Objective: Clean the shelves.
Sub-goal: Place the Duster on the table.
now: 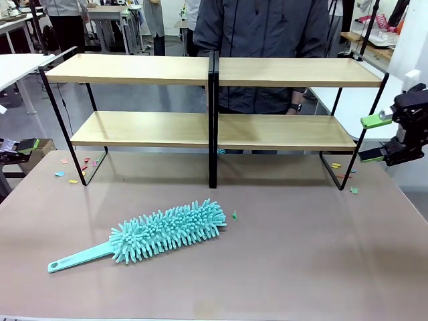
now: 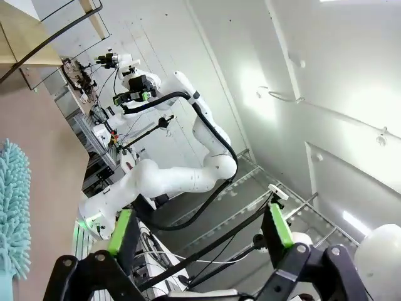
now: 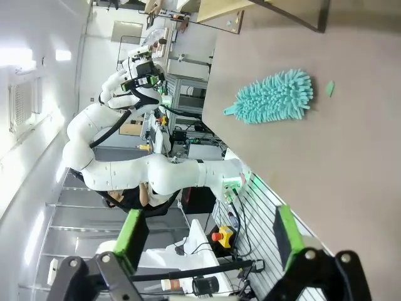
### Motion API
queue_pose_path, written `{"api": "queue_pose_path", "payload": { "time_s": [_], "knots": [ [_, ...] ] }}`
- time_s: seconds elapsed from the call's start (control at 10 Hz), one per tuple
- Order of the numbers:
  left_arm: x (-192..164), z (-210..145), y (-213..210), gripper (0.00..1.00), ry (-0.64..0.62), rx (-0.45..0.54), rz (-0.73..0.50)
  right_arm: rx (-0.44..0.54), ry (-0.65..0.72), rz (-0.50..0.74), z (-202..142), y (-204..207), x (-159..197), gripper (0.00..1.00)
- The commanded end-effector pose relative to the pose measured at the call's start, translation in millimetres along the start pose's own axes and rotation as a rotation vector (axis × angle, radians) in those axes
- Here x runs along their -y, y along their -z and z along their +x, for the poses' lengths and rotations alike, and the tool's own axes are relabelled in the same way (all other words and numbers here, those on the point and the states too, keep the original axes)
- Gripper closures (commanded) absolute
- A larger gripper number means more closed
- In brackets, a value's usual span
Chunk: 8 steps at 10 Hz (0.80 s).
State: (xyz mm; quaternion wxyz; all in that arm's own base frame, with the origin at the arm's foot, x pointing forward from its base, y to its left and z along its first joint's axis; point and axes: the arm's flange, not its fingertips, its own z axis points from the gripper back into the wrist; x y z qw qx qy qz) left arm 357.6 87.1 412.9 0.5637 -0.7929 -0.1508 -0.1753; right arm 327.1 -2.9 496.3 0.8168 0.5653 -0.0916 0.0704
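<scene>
The shelves (image 1: 214, 130), two tiers of light wooden boards in a black frame, stand across the far half of the table; a corner shows in the left wrist view (image 2: 25, 34) and a foot in the right wrist view (image 3: 294, 15). A teal fluffy duster (image 1: 167, 233) lies on the tabletop in front of them, also seen as the duster (image 2: 14, 207) and the duster (image 3: 272, 97). My right gripper (image 1: 373, 139) hovers open off the table's right edge, empty in its own view (image 3: 208, 237). My left gripper (image 1: 21, 147) sits at the left edge, open and empty (image 2: 199, 229).
A person in a dark jacket (image 1: 267, 40) stands behind the shelves. Small coloured paper scraps lie by the left foot (image 1: 72, 172), the right foot (image 1: 341, 170) and beside the duster (image 1: 234, 215). A white table (image 1: 17, 67) stands at far left.
</scene>
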Motion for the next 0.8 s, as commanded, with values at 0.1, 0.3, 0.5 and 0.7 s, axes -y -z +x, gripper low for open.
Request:
{"api": "queue_pose_path", "payload": {
  "time_s": [0.1,0.3,0.5,0.7],
  "knots": [
    [2.7,-0.9,-3.0,0.0,0.007,-0.006,0.003,0.0,-0.015,0.007,1.3,-2.8,1.0,0.0],
    [2.7,-0.9,-3.0,0.0,0.007,-0.006,0.003,0.0,-0.015,0.007,1.3,-2.8,1.0,0.0],
    [2.7,-0.9,-3.0,0.0,0.007,-0.006,0.003,0.0,-0.015,0.007,1.3,-2.8,1.0,0.0],
    [2.7,-0.9,-3.0,0.0,0.007,-0.006,0.003,0.0,-0.015,0.007,1.3,-2.8,1.0,0.0]
  ]
}}
